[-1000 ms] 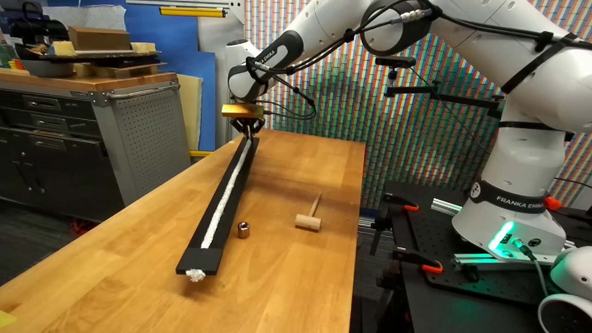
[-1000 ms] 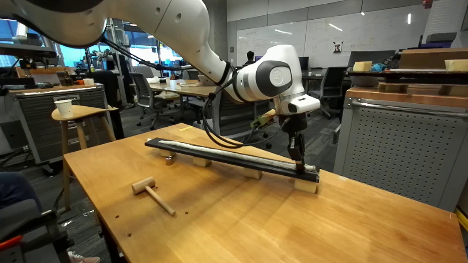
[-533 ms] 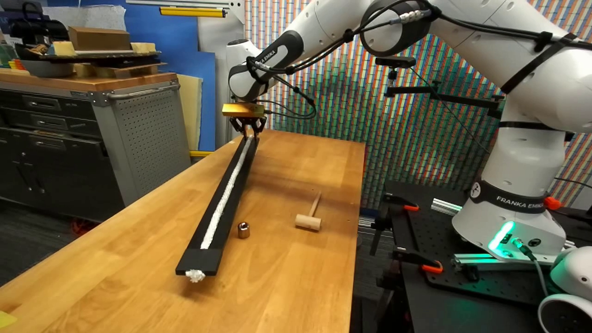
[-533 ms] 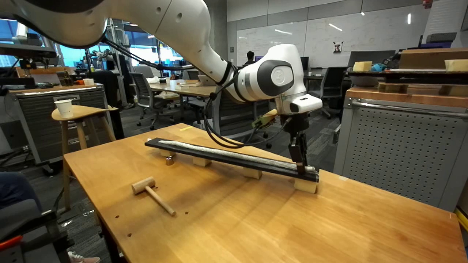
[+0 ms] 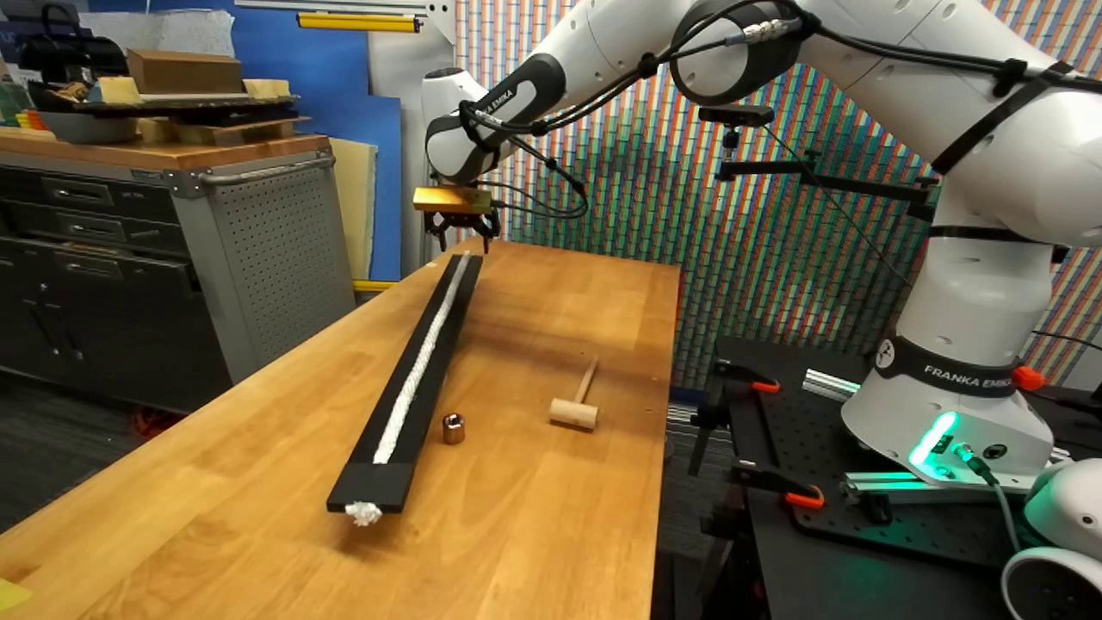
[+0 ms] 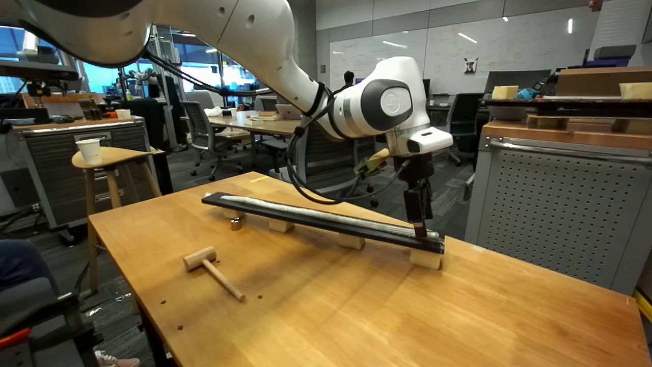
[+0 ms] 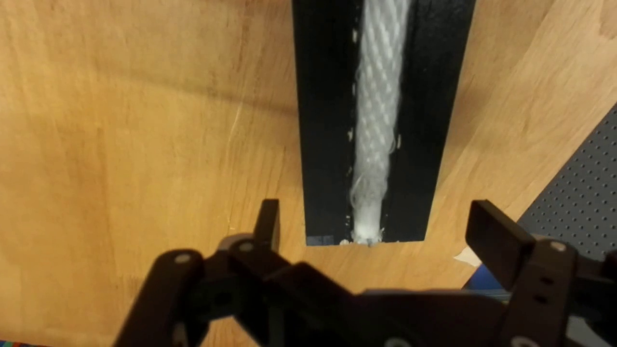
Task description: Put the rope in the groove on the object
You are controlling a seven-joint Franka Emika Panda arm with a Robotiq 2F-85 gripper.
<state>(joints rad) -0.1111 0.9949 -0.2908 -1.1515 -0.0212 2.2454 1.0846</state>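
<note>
"Near the grey cabinet (image 5: 267, 267), what took up the most room?"

"The wooden table (image 6: 458, 306). Next came the white robot arm (image 5: 895, 95), bent at its joints and stretched out above it."

"And what lay on the table?"

"A long black bar (image 5: 422, 413), propped up off the wood, with one end close to the table's edge."

"Where was the rope (image 7: 378, 96), then?"

"Along the groove (image 7: 350, 212) in the bar's top, running from end to end. How deep it sat there, I couldn't tell."

"And the gripper (image 5: 465, 246)?"

"Released. It pointed down at the end close to the table's edge, and in the wrist view its fingers (image 7: 499, 241) stood wide apart, one to each side of the bar. The rope's pale tip showed between them, with wood visible between each finger and the bar."

"What came after that?"

"A wooden mallet (image 5: 574, 415), lying on the table well apart from the bar. In both exterior views its head and handle made a T."

"Smaller still?"

"A flat black band (image 5: 373, 483) crossed the bar at the end away from the gripper. It hid a short stretch of rope, and a frayed tip poked out past it."

"And under the bar?"

"Pale blocks (image 6: 426, 259); four of them showed in an exterior view."

"The smallest?"

"A shiny metal cylinder (image 5: 454, 429), upright on the table just beside the bar, with a hole in its top."
</note>
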